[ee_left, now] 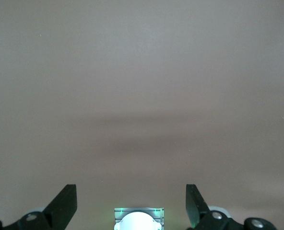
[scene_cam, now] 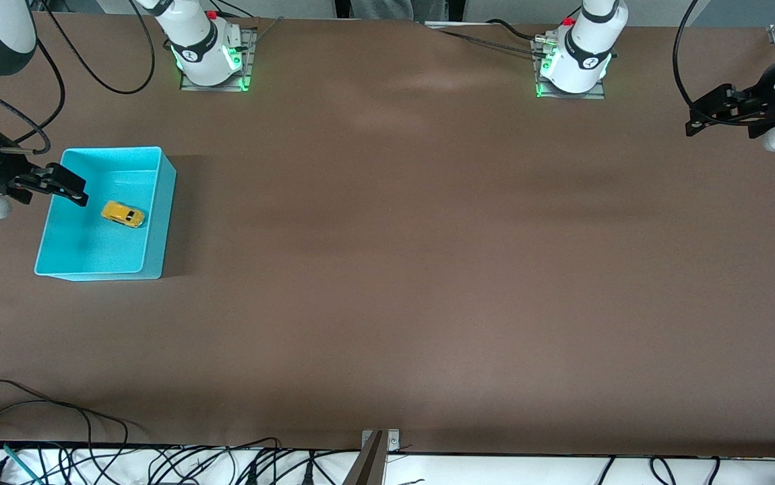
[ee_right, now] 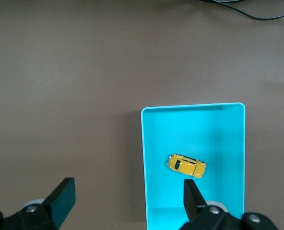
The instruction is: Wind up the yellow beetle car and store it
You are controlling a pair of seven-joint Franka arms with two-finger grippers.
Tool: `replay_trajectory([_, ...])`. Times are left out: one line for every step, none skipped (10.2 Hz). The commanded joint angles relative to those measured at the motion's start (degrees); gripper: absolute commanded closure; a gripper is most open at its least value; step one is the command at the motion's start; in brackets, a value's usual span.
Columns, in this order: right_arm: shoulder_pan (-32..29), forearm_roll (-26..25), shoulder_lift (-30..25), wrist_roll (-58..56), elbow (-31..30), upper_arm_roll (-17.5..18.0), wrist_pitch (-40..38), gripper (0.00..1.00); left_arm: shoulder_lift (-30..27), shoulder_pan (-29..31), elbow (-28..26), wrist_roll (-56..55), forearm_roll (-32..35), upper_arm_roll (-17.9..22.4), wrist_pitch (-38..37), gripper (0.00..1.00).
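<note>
The yellow beetle car (scene_cam: 122,214) lies on its wheels on the floor of the turquoise bin (scene_cam: 91,250), toward the right arm's end of the table. My right gripper (scene_cam: 77,190) hangs open and empty over the bin's outer rim, apart from the car. In the right wrist view the car (ee_right: 186,165) sits inside the bin (ee_right: 218,139), and the right gripper (ee_right: 127,188) straddles the bin's wall with one fingertip (ee_right: 190,191) over the bin floor. My left gripper (scene_cam: 694,116) waits open over bare table at the left arm's end; the left wrist view shows the left gripper (ee_left: 131,190) empty.
The brown table (scene_cam: 428,269) stretches wide between the bin and the left gripper. The arm bases (scene_cam: 209,60) (scene_cam: 573,67) stand along the table edge farthest from the front camera. Cables (scene_cam: 57,431) and a metal bracket (scene_cam: 381,444) lie at the nearest edge.
</note>
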Motion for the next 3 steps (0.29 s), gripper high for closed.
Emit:
replay_trajectory([-0.73, 0.93, 0.30, 0.72, 1.09, 1.21, -0.91, 0.00, 0.77, -0.34, 1.95, 1.20, 1.10, 0.02, -0.94, 0.00])
replay_trajectory([-0.64, 0.93, 0.22, 0.63, 1.17, 1.21, -0.99, 0.00, 0.77, -0.43, 1.95, 1.20, 1.10, 0.02, -0.94, 0.00])
replay_trajectory([-0.64, 0.93, 0.30, 0.54, 1.18, 1.21, -1.00, 0.00, 0.77, -0.34, 1.95, 1.20, 1.10, 0.02, -0.94, 0.00])
